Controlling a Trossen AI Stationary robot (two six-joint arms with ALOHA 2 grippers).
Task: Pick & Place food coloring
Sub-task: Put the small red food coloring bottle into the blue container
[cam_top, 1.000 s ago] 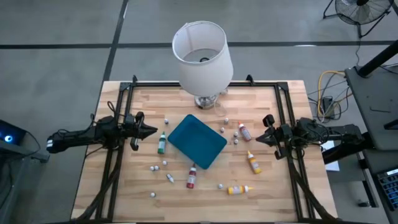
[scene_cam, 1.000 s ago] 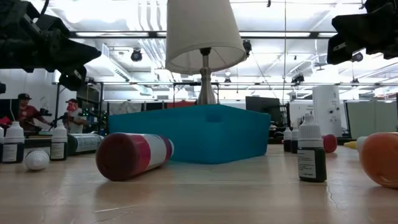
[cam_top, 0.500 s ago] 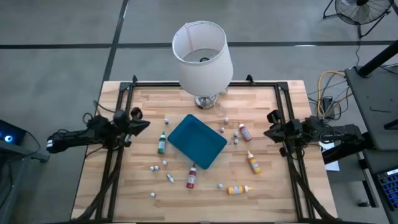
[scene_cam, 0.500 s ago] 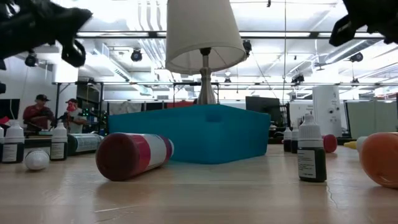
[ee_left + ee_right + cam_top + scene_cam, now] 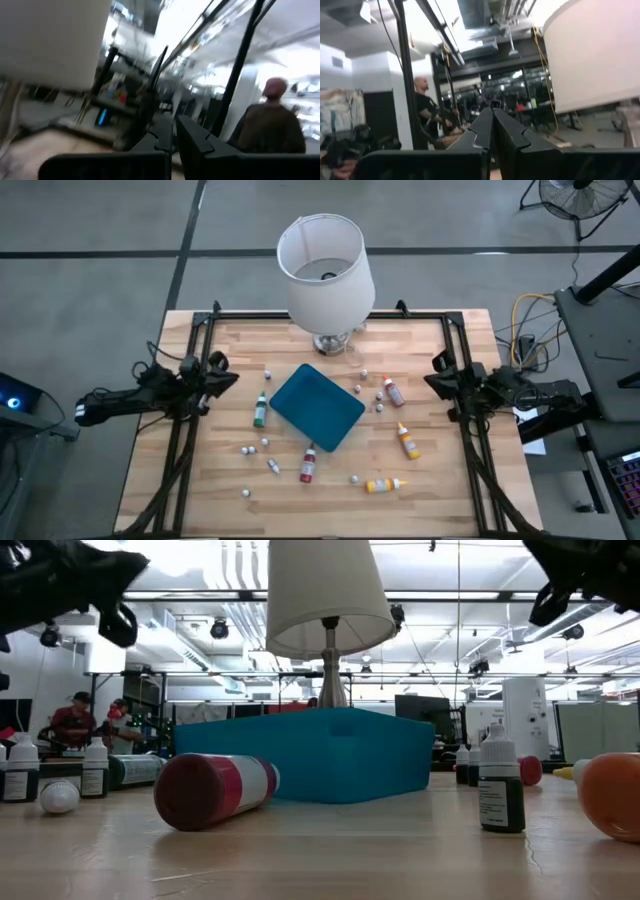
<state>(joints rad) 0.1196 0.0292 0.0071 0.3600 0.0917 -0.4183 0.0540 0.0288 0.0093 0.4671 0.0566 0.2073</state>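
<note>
Several small food coloring bottles lie on their sides on the wooden table around a teal tray [image 5: 316, 407]. They are a green one [image 5: 260, 411], two red ones [image 5: 308, 466] [image 5: 395, 391], an orange one [image 5: 408, 442] and a yellow one [image 5: 383, 484]. In the low view the near red bottle [image 5: 215, 790] lies in front of the tray [image 5: 330, 755]. My left gripper [image 5: 232, 381] is shut at the table's left edge, raised and tipped up, away from every bottle. My right gripper [image 5: 430, 378] is shut at the right edge, also tipped up. Both wrist views look over the table into the room, past the shut fingers [image 5: 174, 132] [image 5: 492, 125].
A lamp with a white shade [image 5: 325, 265] stands at the table's far middle on its base [image 5: 333, 340]. Small white balls [image 5: 247, 450] lie scattered among the bottles. Black frame rails [image 5: 190, 380] run along both side edges. People stand in the room behind [image 5: 75, 725].
Both grippers have risen and tipped their fingers upward, and each has drawn back a little toward its own side edge. Both stayed shut. The bottles and the tray have not moved.
</note>
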